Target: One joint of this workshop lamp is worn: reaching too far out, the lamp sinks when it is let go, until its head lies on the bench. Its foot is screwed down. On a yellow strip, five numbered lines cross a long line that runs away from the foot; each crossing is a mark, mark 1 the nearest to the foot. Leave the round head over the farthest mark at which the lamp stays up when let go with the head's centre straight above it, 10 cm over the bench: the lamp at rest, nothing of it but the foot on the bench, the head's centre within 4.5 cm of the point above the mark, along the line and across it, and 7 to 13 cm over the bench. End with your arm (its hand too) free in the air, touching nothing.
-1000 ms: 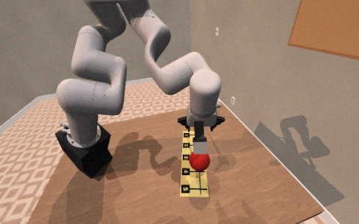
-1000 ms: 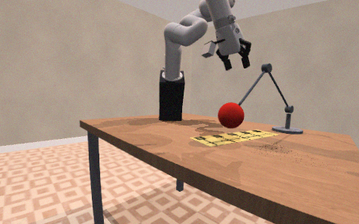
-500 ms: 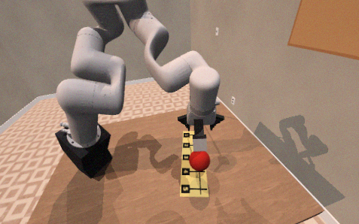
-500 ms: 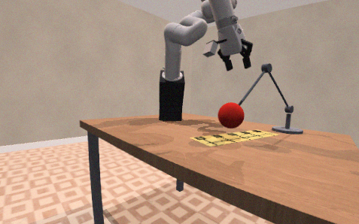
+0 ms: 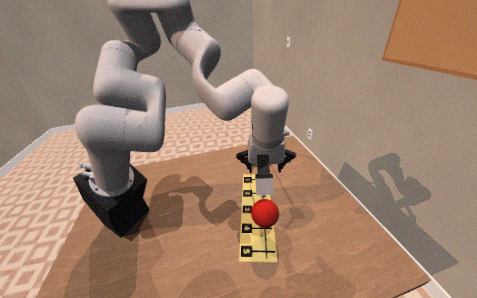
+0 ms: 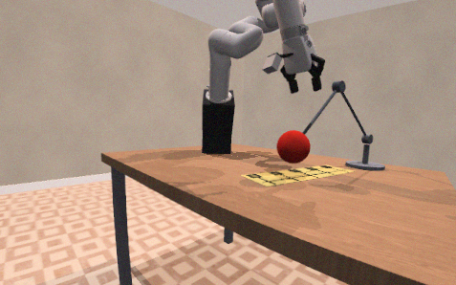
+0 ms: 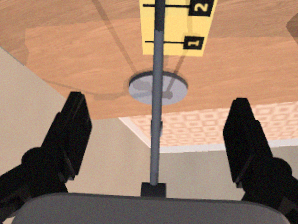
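Item, writing: from my wrist camera I read two black tags on the yellow strip (image 7: 174,12) in the upper centre of the frame, "2" clear, the one below it blurred but looking like "1". In the top view the tags are black squares down the strip's left edge, too small for me to read. I find no brand marks on any view.

Item, lamp: the red round head (image 6: 293,146) hangs above the strip without touching the bench (image 6: 367,210), centre of the exterior frame. In the top view it covers the strip near its middle; two black tags and their cross lines show below it.

Item, lamp frame: only the exterior view gives me the whole linkage, two thin rods meeting at an elbow joint (image 6: 338,86) at upper right, a short post below, and the flat round foot (image 6: 365,165) on the bench just beyond the strip's far end. The wrist view shows the foot as a grey disc at centre with one rod running straight up the frame.

Item, gripper (image 6: 303,85): fingers spread wide, nothing between them, hanging high in the exterior frame, left of the elbow joint and apart from it. The wrist view shows one dark finger (image 7: 67,137) at each lower side.

Item, arm's black pedestal (image 5: 108,216): left of the strip in the top view.
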Robot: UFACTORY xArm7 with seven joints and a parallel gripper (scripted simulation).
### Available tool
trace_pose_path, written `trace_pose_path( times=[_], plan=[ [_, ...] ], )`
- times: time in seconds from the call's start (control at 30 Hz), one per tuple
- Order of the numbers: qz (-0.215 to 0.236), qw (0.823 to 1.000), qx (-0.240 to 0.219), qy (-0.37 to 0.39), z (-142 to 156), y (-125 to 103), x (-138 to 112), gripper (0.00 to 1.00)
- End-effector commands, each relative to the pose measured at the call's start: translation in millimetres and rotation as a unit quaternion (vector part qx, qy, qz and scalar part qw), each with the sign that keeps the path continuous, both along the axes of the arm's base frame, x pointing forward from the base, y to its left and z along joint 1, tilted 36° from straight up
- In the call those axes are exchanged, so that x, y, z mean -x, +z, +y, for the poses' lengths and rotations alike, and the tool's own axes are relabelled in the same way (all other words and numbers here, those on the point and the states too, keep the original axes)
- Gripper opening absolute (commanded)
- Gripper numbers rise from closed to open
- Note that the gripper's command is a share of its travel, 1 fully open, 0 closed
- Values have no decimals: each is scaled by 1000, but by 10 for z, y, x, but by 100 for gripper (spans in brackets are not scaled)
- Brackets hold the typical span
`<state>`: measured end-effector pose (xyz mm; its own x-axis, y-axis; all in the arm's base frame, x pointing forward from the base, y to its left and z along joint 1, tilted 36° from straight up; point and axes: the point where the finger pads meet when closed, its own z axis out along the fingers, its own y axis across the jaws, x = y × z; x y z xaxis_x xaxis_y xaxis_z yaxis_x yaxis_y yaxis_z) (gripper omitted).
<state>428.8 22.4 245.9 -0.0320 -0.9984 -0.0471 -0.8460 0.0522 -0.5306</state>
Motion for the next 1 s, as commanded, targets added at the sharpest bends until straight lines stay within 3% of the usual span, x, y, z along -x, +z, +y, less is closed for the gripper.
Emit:
trace_pose_path(
  times=[0.0, 0.97],
  plan=[
    [-2, 1000, -1, 1, 4, -94, -75, 100],
    [-1, 1000, 0, 0, 17, -600, -384, 100]
  ],
)
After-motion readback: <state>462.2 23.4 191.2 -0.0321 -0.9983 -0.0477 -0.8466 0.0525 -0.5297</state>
